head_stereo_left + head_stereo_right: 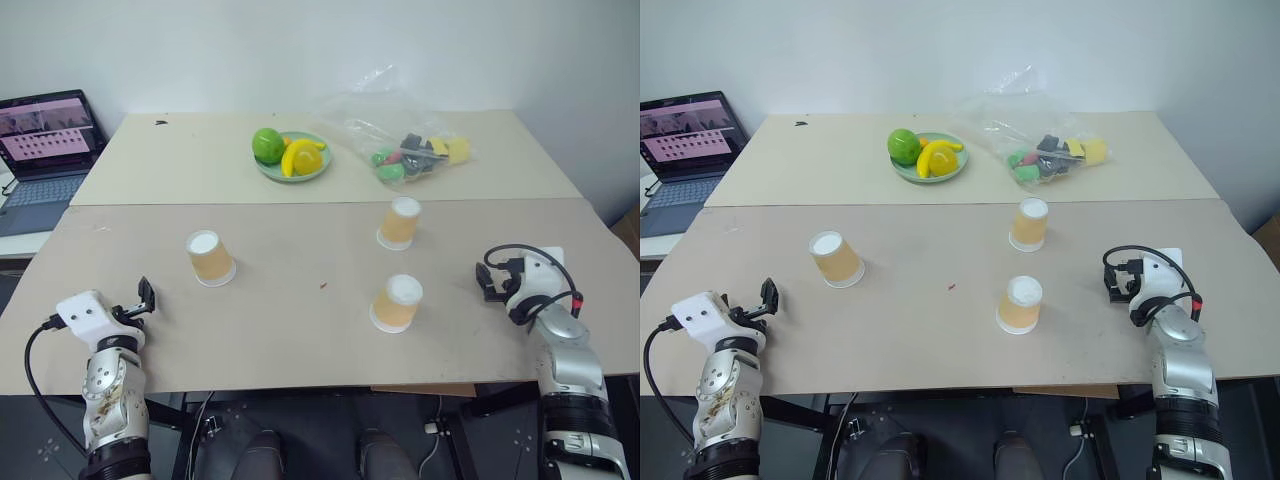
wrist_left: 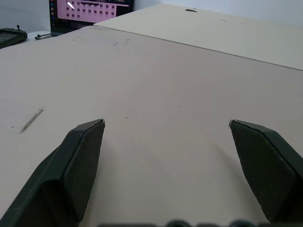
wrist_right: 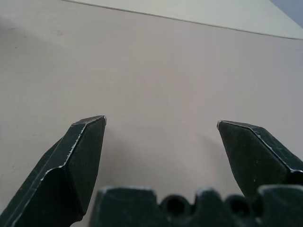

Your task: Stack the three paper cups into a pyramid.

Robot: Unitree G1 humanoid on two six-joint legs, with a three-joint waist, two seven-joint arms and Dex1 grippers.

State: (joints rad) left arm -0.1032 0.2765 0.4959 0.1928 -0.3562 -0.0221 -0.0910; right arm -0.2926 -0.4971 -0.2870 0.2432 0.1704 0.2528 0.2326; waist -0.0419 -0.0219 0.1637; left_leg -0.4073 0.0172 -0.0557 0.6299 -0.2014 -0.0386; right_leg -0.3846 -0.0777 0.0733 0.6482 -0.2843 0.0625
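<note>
Both of my grippers hover low at the near edge of the table point(image 1: 300, 345); my left gripper point(image 1: 147, 296) sits at the lower left of the frame, my right gripper point(image 1: 487, 281) at the lower right, each with its two black fingers spread wide and nothing between them; three paper cups stand upside down and well apart on the tan board: the left cup point(image 1: 210, 258) left of centre, tilted slightly, the far cup point(image 1: 400, 222) right of centre, the near cup point(image 1: 396, 303) just below it; thin, light, tapered paper with smooth tan-orange sides and white bases will likely crush under a hard squeeze or skid and tip on the matte surface if nudged off-centre; the top cup could topple unless the lower pair stand close together; beyond, in the upper middle, lie a green plate point(image 1: 292, 172) of glossy fruit and a crinkled clear bag point(image 1: 400, 135); a laptop point(image 1: 45, 150) glows at the upper left
</note>
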